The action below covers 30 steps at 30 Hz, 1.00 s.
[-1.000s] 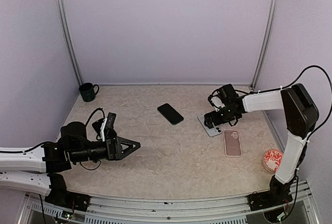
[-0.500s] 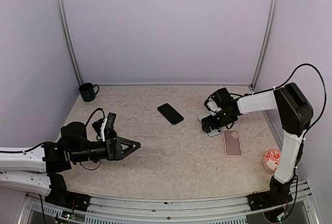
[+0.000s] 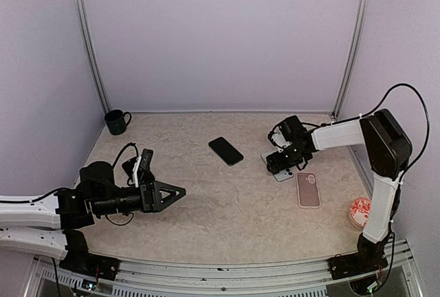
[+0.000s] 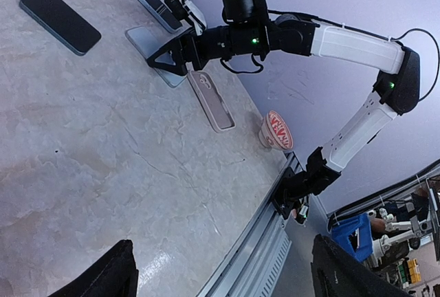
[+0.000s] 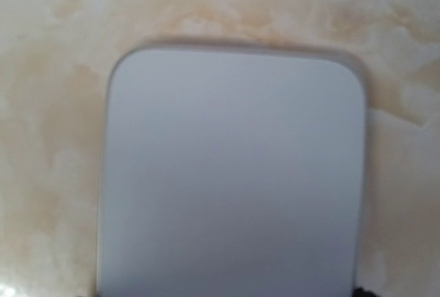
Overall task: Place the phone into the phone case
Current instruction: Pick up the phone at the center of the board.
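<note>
- The right hand sits low over the grey phone and hides most of it from above. It is spread.
- The phone lies flat on the counter, its near end cut off in the wrist view.
- The pink phone case lies near it, apart.
- The left hand is spread wide, with nothing between its fingers.

Both arms: pose and tool state.
Left arm lies low and near-horizontal over the near-left worktop, forearm reaching right. The left tool points right with its fingers spread wide and nothing between them. Right arm rises from its near-right base and bends sharply at the elbow, forearm reaching left. The right tool is tipped down close to the worktop, jaws apart.
</note>
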### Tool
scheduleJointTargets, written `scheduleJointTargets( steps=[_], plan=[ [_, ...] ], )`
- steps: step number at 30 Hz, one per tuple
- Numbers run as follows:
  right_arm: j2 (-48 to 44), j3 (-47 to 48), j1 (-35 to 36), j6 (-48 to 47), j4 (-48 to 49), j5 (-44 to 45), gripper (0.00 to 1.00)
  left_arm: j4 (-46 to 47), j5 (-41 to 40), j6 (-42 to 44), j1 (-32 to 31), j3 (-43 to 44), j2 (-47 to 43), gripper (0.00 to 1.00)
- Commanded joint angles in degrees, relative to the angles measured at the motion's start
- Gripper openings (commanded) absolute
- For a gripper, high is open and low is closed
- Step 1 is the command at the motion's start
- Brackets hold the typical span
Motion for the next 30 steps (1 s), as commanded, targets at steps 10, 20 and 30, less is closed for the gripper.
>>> scheduleJointTargets(
  steps=[10,20,30],
  plan=[
    [0.3,-2.0,0.6,0.4,-0.9,0.3,0.77,0.5,-2.1,3.2,-0.1,0.5,1.7,0.99],
    [-2.2,-2.4,1.6,0.5,0.6,-1.1,0.75,1.5,-2.2,3.9,0.1,2.6,5.7,0.99],
    [-3.7,-3.3,2.3,0.5,1.9,-1.3,0.75,1.6,-2.4,3.6,0.0,4.1,7.4,0.99]
  ],
)
